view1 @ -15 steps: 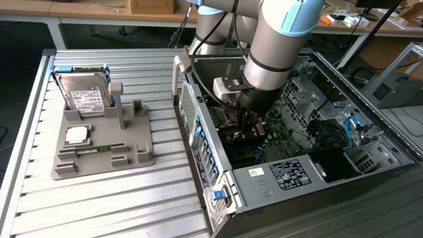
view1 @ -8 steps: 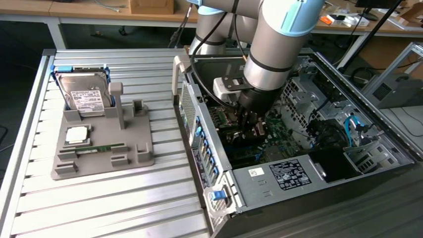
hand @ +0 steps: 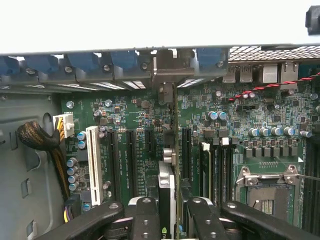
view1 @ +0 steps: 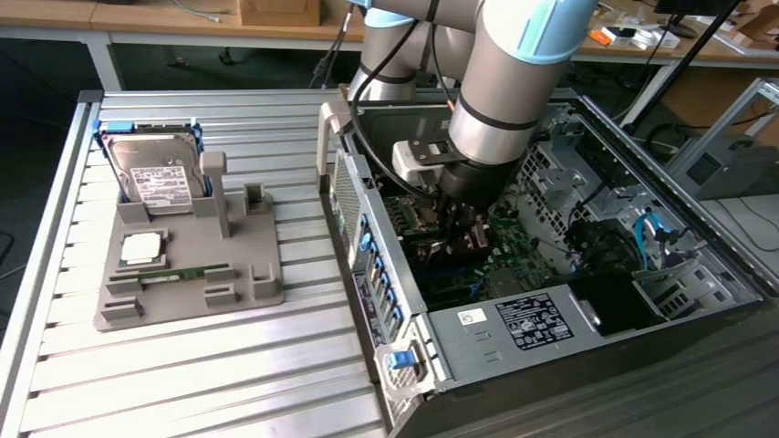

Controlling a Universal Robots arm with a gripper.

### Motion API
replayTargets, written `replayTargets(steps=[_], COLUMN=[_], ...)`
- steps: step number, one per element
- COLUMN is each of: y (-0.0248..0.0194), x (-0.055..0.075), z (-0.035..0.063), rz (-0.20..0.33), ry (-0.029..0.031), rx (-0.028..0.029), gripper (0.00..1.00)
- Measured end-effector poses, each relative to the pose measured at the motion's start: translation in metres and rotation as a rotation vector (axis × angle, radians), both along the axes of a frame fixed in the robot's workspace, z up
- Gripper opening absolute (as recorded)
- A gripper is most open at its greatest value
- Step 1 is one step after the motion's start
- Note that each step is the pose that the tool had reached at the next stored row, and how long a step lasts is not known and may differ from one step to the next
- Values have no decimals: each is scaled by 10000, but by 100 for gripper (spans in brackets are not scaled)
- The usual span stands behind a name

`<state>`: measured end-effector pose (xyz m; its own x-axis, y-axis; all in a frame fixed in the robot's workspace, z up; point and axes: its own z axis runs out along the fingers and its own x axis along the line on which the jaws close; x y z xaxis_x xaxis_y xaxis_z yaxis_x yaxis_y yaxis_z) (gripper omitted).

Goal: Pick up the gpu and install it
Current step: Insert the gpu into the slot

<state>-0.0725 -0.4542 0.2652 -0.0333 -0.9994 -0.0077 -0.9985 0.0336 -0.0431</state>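
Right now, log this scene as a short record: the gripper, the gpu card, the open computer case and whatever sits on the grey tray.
gripper: black, two-fingered, reaching inside the open grey computer case, shut on the gpu
gpu: thin dark card with a silver end bracket, edge-on between the fingers, over the green motherboard slots; cannot tell if seated
grey tray: at the exterior view's left, holds a silver hard drive with a white label and a narrow green memory stick
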Motion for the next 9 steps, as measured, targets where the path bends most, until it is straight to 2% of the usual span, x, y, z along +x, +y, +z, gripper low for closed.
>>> replayTargets(steps=[2,4,9], y=[0,1,10], x=[0,0,0], z=[0,-1,-6], rz=[-1,1,1], ry=[2,2,2], rx=[-101,-159,-165], gripper=[27,27,27])
